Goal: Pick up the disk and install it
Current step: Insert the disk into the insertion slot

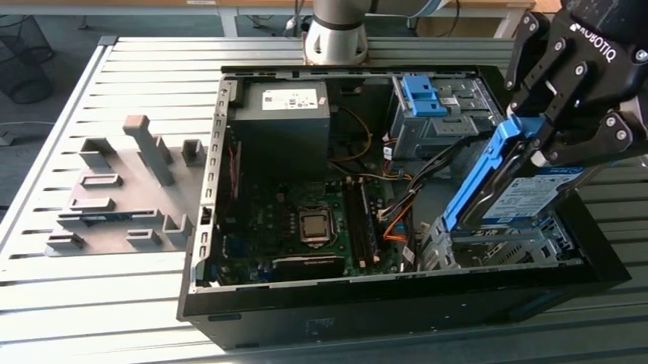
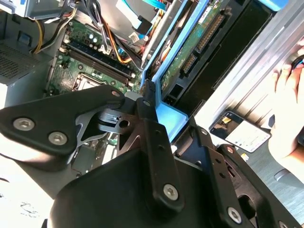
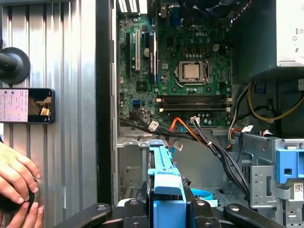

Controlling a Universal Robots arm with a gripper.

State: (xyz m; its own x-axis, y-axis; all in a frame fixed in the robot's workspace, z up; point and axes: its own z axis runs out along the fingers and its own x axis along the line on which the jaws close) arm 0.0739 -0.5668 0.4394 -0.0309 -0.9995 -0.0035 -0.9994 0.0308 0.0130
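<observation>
The disk (image 1: 526,193) is held tilted, label side up, above the open computer case (image 1: 405,303), over the metal drive bay (image 1: 496,250) at the case's front corner on the exterior view's right. Its lower end is just at the top of that bay; its upper end is raised toward the gripper (image 1: 552,144). A blue rail (image 1: 481,178) runs along its long edge. In the first wrist view the blue rail end (image 3: 166,178) sits between the black fingers (image 3: 137,213), and in the second wrist view the disk's underside with its connector row (image 2: 199,47) is seen alongside the blue rail.

The gripper is clenched on the disk's upper end, one finger on each side of the blue rails.

Inside the case, the green motherboard (image 1: 294,220) with its processor socket (image 1: 314,225) lies on the floor of the chassis. The dark grey power supply box (image 1: 284,114) stands at the rear corner. A second cage with a blue latch piece (image 1: 420,95) sits along the rear edge, beside the held disk. Orange and black cables (image 1: 395,212) run between the motherboard and the drive bay.

The case rests on a slatted metal bench (image 1: 102,303). A grey fixture block (image 1: 121,189) lies on the bench near its edge on the exterior view's left. In the first wrist view a phone (image 3: 26,105) lies on the bench beside the case, and a person's hand (image 3: 16,183) rests near it.
</observation>
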